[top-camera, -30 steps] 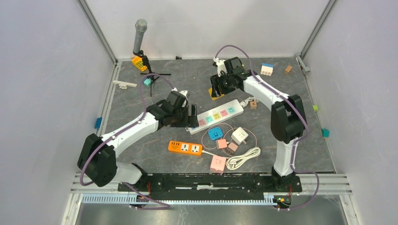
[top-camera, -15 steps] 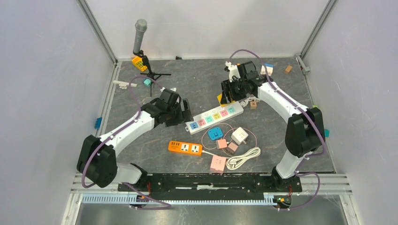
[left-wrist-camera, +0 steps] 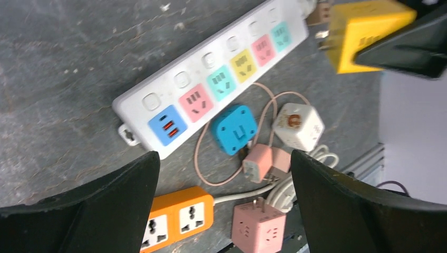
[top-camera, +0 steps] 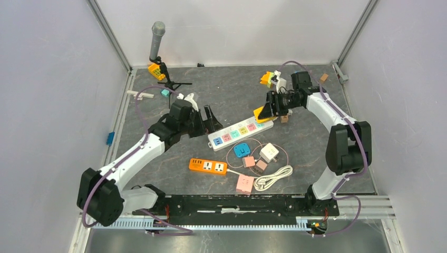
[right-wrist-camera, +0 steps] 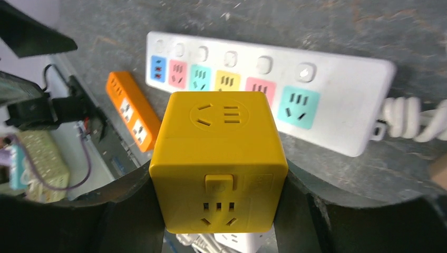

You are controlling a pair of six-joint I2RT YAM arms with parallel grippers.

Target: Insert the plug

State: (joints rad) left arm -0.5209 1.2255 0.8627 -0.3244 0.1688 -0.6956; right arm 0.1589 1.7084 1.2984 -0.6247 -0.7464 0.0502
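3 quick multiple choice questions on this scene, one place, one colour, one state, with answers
1. Where is the orange strip relative to the white strip? A. nearer the arm bases B. on top of it C. against the far wall
2. What colour is the cube plug in the right end effector? A. blue B. yellow C. pink
3. The left end effector is: A. shut on a cable B. shut on the cube C. open, empty

1 A, lower in the top view; 2 B, yellow faces; 3 C, fingers apart, nothing between.
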